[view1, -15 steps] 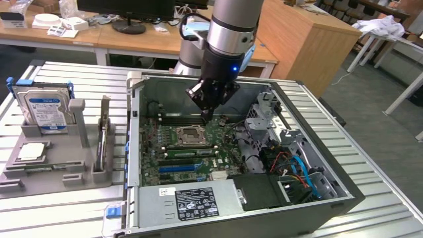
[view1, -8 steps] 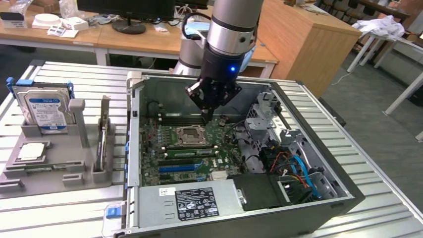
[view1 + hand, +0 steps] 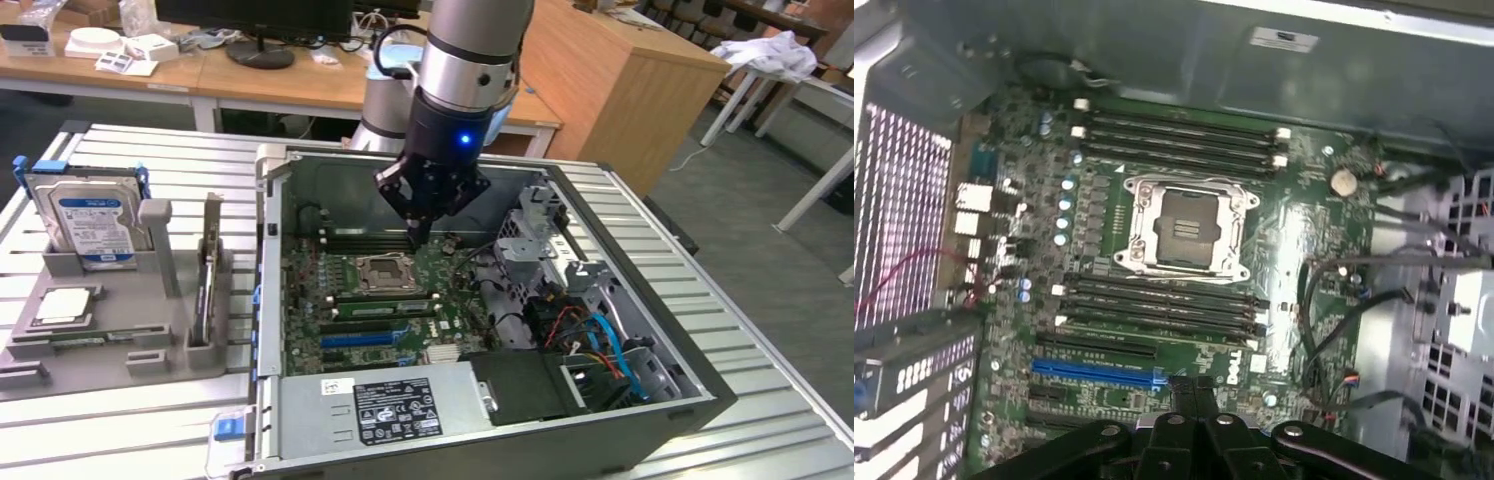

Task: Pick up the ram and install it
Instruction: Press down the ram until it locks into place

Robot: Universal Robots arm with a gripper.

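Four memory slots [image 3: 1164, 305] under jaws [image 3: 418, 238]; hard drive [image 3: 88, 220] well apart.

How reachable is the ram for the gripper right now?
Probably reachable, but not directly. The ram stands on edge in the grey holder outside the case, with nothing over its top edge. The gripper is about level with the rim of the open case, over the motherboard, so the case wall stands between them.
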